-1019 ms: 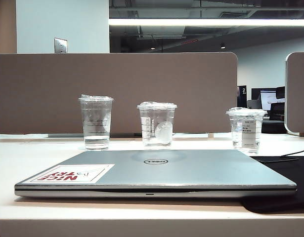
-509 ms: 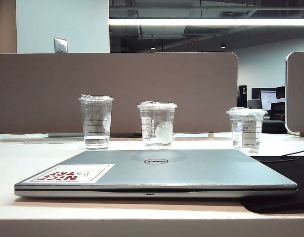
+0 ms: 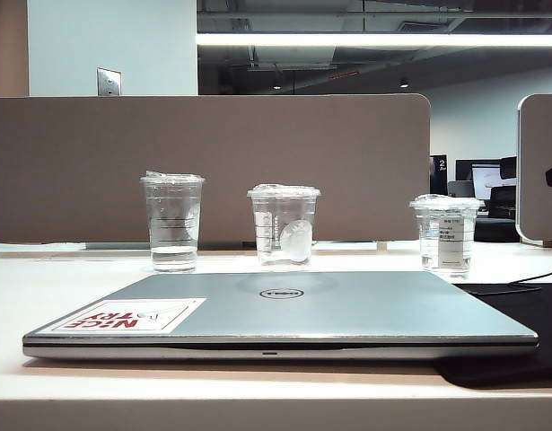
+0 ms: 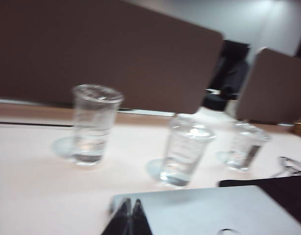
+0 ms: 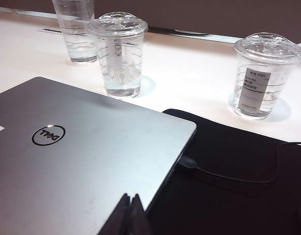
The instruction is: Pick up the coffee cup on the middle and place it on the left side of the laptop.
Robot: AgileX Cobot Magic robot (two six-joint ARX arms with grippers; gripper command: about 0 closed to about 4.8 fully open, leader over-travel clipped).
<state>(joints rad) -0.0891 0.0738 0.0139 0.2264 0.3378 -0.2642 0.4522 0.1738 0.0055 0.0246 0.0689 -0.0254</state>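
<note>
While clear of laptop (image 5: 86,161): left tool (image 4: 130,203) closed, empty; right tool (image 5: 130,198) closed, empty

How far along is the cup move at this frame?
Nothing is done: the coffee cup stands in the middle of the row behind the closed laptop. Nothing is in hand: the left gripper and right gripper are shut and empty clear of the laptop. Left: grasp the cup, lift it, set it left of the laptop.

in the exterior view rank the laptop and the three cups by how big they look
1. laptop, nearest the camera
2. cup on the left and coffee cup, too alike to rank
3. labelled cup on the right
</note>
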